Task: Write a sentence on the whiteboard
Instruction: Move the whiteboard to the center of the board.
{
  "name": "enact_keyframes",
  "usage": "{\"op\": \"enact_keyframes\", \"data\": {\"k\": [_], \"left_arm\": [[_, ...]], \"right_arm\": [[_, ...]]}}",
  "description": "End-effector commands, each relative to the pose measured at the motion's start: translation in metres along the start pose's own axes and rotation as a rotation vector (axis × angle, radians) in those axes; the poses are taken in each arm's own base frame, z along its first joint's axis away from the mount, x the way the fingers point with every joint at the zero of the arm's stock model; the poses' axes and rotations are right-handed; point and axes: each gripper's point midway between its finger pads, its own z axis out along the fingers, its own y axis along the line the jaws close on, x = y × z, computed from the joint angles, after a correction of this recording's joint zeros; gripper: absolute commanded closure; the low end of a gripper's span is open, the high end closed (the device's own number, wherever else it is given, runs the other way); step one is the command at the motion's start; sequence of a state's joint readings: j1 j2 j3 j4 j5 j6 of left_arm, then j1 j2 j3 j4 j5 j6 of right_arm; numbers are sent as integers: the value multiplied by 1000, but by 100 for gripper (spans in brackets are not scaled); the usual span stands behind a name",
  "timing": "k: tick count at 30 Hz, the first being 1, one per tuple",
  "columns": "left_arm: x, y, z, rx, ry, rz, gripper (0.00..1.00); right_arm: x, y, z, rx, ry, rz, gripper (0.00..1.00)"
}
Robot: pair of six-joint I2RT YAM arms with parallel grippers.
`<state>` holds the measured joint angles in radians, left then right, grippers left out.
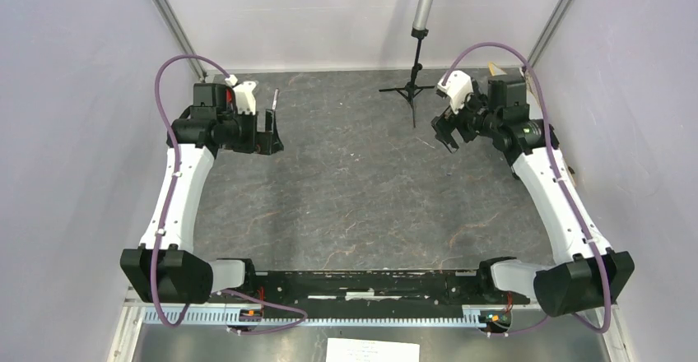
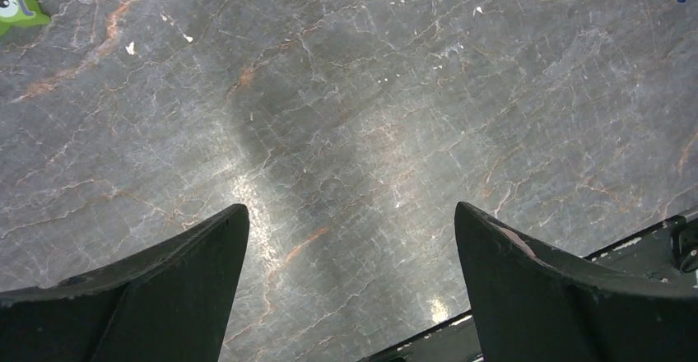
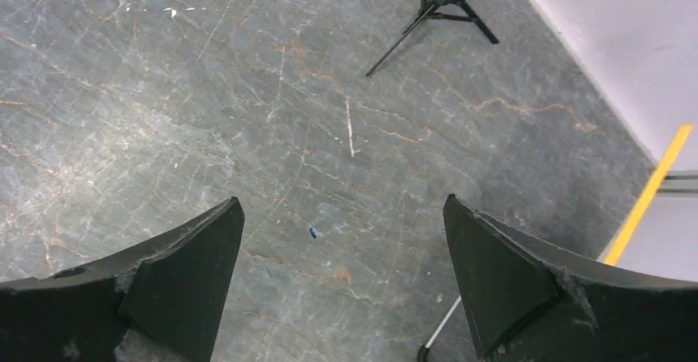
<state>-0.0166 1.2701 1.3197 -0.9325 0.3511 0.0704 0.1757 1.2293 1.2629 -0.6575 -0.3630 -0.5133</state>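
Observation:
Only the yellow edge of the whiteboard is in view, and the sentence is out of view in every frame. My left gripper hangs over the far left of the grey marbled table; in the left wrist view the gripper is open and empty, with only bare table between its fingers. My right gripper hangs over the far right of the table. In the right wrist view it is open and empty too.
A black tripod stand with a grey pole stands at the back centre and also shows in the right wrist view. A small printed paper sheet lies below the arm bases. A green sticker is on the table. Lilac walls enclose three sides.

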Motion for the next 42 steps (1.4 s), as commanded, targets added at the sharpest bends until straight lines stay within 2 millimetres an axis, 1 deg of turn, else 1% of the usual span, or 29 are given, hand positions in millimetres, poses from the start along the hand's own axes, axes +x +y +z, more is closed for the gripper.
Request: {"op": "enact_keyframes", "data": {"k": [1,4,5,6,7,9,11,12,13,15,17,20,22,24,26,28,30,32,36,40,42], "left_arm": [[-10,-14,-9,48,-60,33,0],[-11,-21,-10,87,-60,31,0],[-11,-23,-9,99,-55,30,0],[-12,-24,-9,105,-53,31,0],[-12,-25,-9,110,-50,29,0],[-13,-26,-8,114,-49,29,0],[-14,-27,-8,119,-49,30,0],[-15,-27,-8,119,-49,30,0],[-16,-27,-8,118,-50,32,0],[-17,-27,-8,117,-52,31,0],[-16,-27,-8,118,-51,31,0],[-16,-27,-6,120,-46,32,0],[-16,-28,-6,123,-46,32,0],[-16,-28,-7,124,-48,33,0],[-16,-29,-6,128,-46,33,0],[-16,-29,-6,130,-46,36,0],[-16,-29,-6,130,-44,33,0],[-16,-30,-5,132,-42,31,0],[-16,-31,-4,142,-38,23,0],[-17,-32,-3,145,-37,22,0],[-16,-32,-3,147,-36,23,0]], "right_arm": [[-31,-36,-24,117,-29,-61,2],[-36,-79,-44,220,-31,-23,1],[-31,-98,-53,263,-23,3,1],[-27,-117,-64,311,-17,24,6],[-21,-132,-71,351,-4,37,8],[-8,-164,-90,456,36,49,16],[11,-193,-104,560,99,44,25],[24,-206,-110,599,134,43,30],[35,-216,-113,626,166,43,34],[64,-237,-117,662,241,57,40],[95,-253,-113,675,319,67,46],[136,-268,-102,667,397,84,53],[163,-275,-92,662,442,93,55],[185,-282,-85,664,479,91,58],[203,-288,-77,657,503,92,62],[219,-294,-69,638,521,82,64],[235,-295,-62,616,543,68,65],[250,-293,-55,593,570,47,69],[275,-291,-45,583,622,2,75],[294,-292,-32,565,643,-18,80],[301,-292,-26,557,648,-24,81]]}}
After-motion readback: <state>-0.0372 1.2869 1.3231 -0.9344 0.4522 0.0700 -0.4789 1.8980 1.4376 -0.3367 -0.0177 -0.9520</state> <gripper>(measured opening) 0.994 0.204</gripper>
